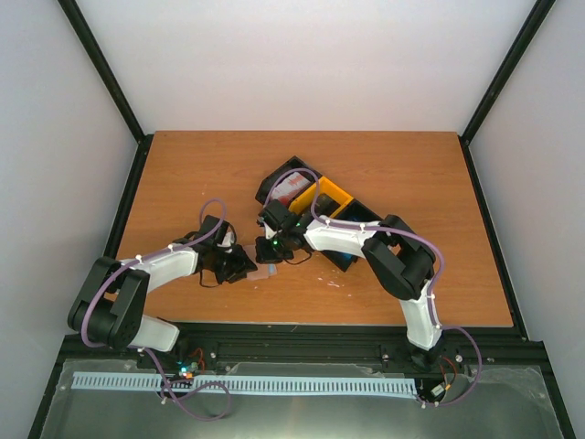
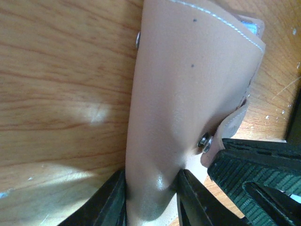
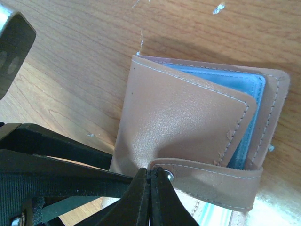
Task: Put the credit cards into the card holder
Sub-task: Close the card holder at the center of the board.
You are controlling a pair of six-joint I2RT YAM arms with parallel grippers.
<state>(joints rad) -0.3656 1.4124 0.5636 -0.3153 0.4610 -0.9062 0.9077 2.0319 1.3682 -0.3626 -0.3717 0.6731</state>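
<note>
The card holder [image 3: 188, 122] sits on the table [image 1: 411, 183] between my two arms, just in front of the bins [image 1: 315, 197]. It's folded over, tan side out, with the strap [image 3: 211, 176] wrapped across the open edge.

My left claw [image 2: 153, 193] is clamped on one end of it, a finger on each face. I'm doing that so it stays steady off the wood and doesn't skid around when poked.

My right claw [image 3: 150, 181] has its fingers pressed fully together, with the tips right at the strap's end beside the little snap [image 3: 169, 176]. I honestly can't tell if it has the strap's tip pinched or is just nudging it. Closed tips make a fine point, which is my guess at why it's like that: good for working a small tab.

A light blue edge [image 3: 244, 94] peeks out between the flaps. It might be a blue card already tucked in, or it might be lining.

Back in the bins there's something red and white [image 1: 294, 189] that looks like a card. So I reckon the job isn't finished, and the strap is what needs sorting first.
</note>
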